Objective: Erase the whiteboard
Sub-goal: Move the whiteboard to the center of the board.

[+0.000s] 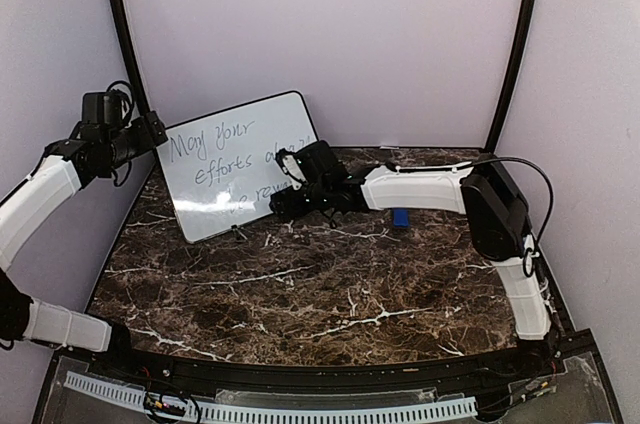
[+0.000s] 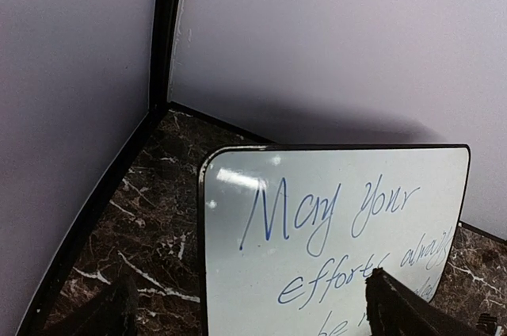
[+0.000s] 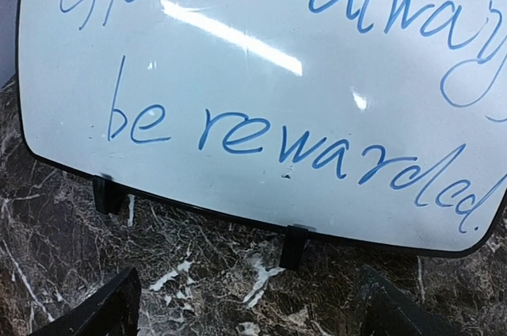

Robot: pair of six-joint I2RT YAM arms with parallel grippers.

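Two arms rose from the near edge of the dark, white-veined marble table (image 1: 300,284). In the top view the left base sat at about 8 o'clock from the table's middle and the right base at about 4 o'clock. The right arm bent at its black elbow near 3 o'clock and stretched its white forearm leftward across the far half of the table. A small blue eraser block (image 1: 400,216) lay on the marble at about 2 o'clock, just beside that forearm and held by nothing.

The right gripper (image 1: 287,184) hovered low in front of the whiteboard (image 1: 225,169), near its lower right part. In the right wrist view its dark fingers (image 3: 103,308) stood wide apart at the bottom corners, with only marble between them. Ahead of them were the board's two small black feet (image 3: 291,247), resting on the table.

The whiteboard stood at about 11 o'clock, leaning back and turned slightly. Blue handwriting covered it, reading "May your efforts always be rewarded."

The left gripper (image 1: 150,132) hung just beside the board's upper left corner, at about 10 o'clock. Its jaws were spread wide and held nothing. Whether it touched the rim could not be told.

Beyond stood a pale lilac backdrop (image 1: 320,34), framed by two curved black poles (image 1: 515,44).
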